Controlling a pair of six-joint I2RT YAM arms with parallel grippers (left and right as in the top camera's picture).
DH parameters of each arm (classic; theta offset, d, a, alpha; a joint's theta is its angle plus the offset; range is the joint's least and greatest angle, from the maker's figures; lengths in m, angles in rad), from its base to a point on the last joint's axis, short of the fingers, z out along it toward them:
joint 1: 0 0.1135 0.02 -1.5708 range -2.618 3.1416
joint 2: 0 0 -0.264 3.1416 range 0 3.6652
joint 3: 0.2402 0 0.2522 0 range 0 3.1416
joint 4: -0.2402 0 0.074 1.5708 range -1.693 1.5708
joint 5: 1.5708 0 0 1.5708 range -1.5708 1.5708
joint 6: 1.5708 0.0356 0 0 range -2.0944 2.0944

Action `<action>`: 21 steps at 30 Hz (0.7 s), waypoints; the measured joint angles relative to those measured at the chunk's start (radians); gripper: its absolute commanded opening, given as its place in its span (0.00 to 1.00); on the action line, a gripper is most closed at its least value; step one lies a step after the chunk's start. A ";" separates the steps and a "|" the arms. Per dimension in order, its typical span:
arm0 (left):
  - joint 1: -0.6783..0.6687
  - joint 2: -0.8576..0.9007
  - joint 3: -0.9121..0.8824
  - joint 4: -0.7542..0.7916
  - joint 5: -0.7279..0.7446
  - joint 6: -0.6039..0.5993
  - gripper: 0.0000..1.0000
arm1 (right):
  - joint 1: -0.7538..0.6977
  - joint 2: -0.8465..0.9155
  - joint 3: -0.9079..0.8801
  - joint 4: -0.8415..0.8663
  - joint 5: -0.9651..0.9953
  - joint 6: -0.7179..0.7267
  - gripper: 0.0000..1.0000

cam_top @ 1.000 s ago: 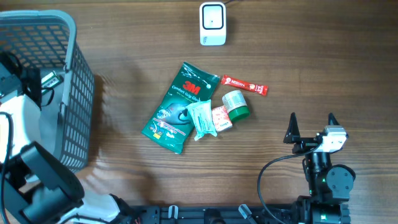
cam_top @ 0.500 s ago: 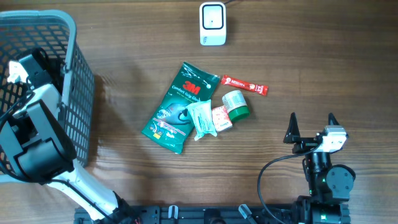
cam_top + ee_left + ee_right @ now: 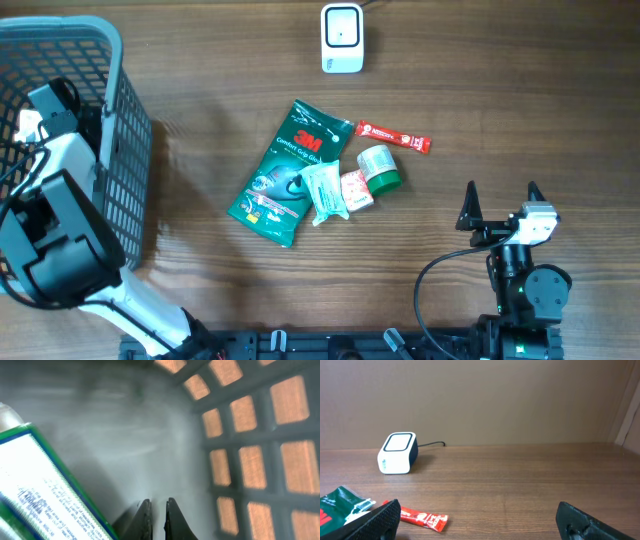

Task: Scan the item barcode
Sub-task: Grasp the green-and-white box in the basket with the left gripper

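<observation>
Matt wood table (image 3: 520,110), smooth plastic scanner (image 3: 341,38)

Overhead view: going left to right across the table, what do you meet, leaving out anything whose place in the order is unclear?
grey basket → green 3M pouch → red sachet → right gripper

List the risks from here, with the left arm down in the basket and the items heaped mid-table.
1. The left gripper is shut inside the basket, close to its mesh wall and a green-edged box; pulling out, it might snag the mesh or shove the box.
2. The 3M pack, white packet and green-capped container lie bunched together, so grabbing one may drag the others.
</observation>
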 measured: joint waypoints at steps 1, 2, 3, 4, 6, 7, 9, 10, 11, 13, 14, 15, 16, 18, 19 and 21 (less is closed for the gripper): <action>0.000 -0.026 -0.005 -0.051 0.001 0.000 0.04 | 0.000 0.000 0.000 0.000 0.000 0.000 1.00; 0.000 -0.065 -0.009 -0.089 0.000 0.000 0.04 | 0.000 0.000 0.000 0.000 0.000 0.000 1.00; 0.000 -0.111 -0.011 -0.166 0.001 0.000 0.04 | 0.000 0.000 0.000 0.000 0.000 0.000 1.00; 0.000 -0.163 -0.013 -0.216 0.000 0.000 0.04 | 0.000 0.000 0.000 0.000 0.000 0.000 1.00; 0.000 -0.209 -0.013 -0.264 0.000 0.000 0.04 | 0.000 0.000 0.000 0.000 0.000 0.000 1.00; 0.000 -0.224 -0.013 -0.277 0.000 0.000 0.24 | 0.000 0.000 0.000 0.000 0.000 0.000 1.00; 0.000 -0.242 -0.013 -0.283 0.000 -0.001 0.90 | 0.000 0.000 0.000 0.000 0.000 0.000 1.00; 0.000 -0.247 -0.013 -0.279 0.000 -0.002 1.00 | 0.000 0.000 0.000 0.000 0.000 0.000 1.00; 0.000 -0.249 -0.013 -0.272 0.000 -0.003 1.00 | 0.000 0.000 0.000 0.000 0.000 0.000 1.00; 0.000 -0.250 -0.013 -0.257 0.000 -0.004 1.00 | 0.000 0.000 0.000 0.000 0.000 0.000 1.00; 0.000 -0.250 -0.013 -0.243 0.001 -0.009 1.00 | 0.000 0.000 0.000 0.000 0.000 0.000 1.00; 0.000 -0.250 -0.013 -0.235 0.007 -0.010 1.00 | 0.000 0.000 0.000 0.000 0.000 0.000 1.00; 0.000 -0.251 -0.013 -0.236 0.018 -0.011 1.00 | 0.000 0.000 0.000 0.000 0.000 0.000 1.00; 0.000 -0.251 -0.013 -0.243 0.043 -0.010 1.00 | 0.000 0.000 0.000 0.000 0.000 0.000 1.00; 0.000 -0.252 -0.013 -0.248 0.054 -0.012 1.00 | 0.000 0.000 0.000 0.000 0.000 0.000 1.00; 0.003 -0.252 -0.013 -0.308 0.065 -0.093 0.99 | 0.000 0.000 0.000 0.000 0.000 0.000 1.00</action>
